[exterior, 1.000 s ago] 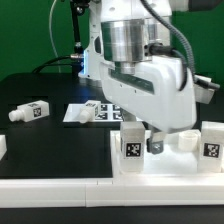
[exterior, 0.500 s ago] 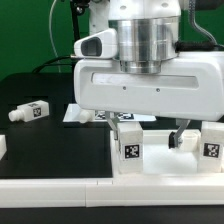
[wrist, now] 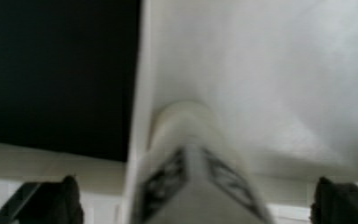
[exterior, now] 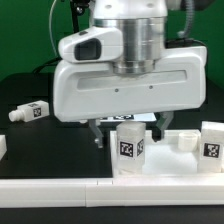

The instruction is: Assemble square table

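Note:
The square table top (exterior: 170,168) is a white slab lying at the front on the exterior view's right. A short white leg (exterior: 130,150) with a tag stands on it, a little tilted. My gripper (exterior: 127,136) hangs right over this leg, open, one dark finger (exterior: 97,135) on each side and apart from it. In the wrist view the leg (wrist: 202,175) runs up between the two fingertips (wrist: 48,202), with clear gaps on both sides of my gripper (wrist: 197,204). A second tagged leg (exterior: 212,140) stands at the slab's right. A third leg (exterior: 30,111) lies on the black table at the left.
A small white part (exterior: 186,139) lies on the slab between the two standing legs. The marker board (exterior: 75,113) shows partly behind the hand. A long white rail (exterior: 50,190) runs along the front edge, and a white block (exterior: 3,146) sits at the left edge.
The hand has turned almost in place, now straddling the left standing leg. The leg now leans slightly.

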`<action>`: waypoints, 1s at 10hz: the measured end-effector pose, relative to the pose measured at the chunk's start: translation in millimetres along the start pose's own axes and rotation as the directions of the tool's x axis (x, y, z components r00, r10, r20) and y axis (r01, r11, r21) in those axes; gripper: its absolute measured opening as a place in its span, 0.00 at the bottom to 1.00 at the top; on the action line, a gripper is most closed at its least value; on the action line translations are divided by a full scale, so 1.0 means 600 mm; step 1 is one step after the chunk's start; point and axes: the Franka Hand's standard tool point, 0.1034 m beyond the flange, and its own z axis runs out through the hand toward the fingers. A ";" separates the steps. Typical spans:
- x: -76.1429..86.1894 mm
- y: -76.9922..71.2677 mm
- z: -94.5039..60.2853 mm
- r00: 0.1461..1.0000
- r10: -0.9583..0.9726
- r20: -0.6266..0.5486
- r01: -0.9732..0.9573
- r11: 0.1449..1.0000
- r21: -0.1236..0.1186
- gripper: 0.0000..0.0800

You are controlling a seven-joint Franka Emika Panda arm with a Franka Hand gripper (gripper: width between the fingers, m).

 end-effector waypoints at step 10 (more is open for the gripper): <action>0.006 0.001 -0.004 0.976 0.217 -0.012 -0.217 0.976 0.001 0.49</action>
